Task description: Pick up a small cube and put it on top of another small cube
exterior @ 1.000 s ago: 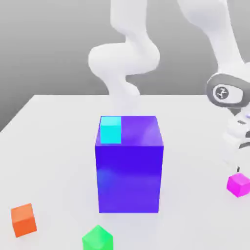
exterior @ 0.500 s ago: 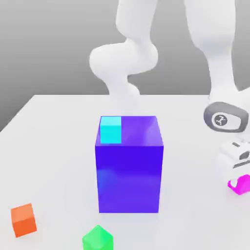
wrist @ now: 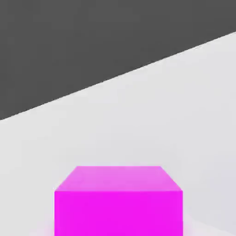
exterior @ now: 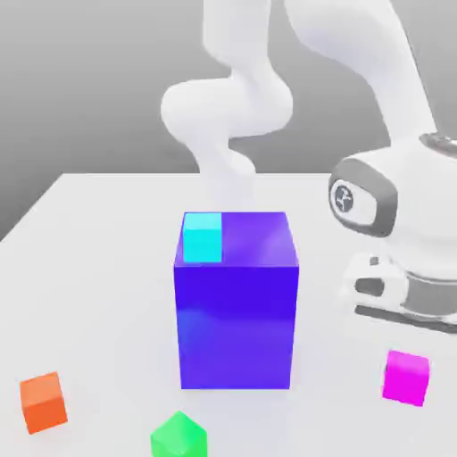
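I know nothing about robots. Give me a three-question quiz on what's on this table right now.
1. True or false: the small cyan cube sits on top of the big blue-purple block.
2. Which small cube lies nearest the robot's white hand? A orange B green C magenta
3. Fill in: the small orange cube lies on the white ____.

Key: 1 true. 2 C, the small glossy magenta cube. 3 table.

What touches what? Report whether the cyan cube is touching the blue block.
Touching. The exterior view shows the cyan cube resting directly on the blue block's top, no gap between them.
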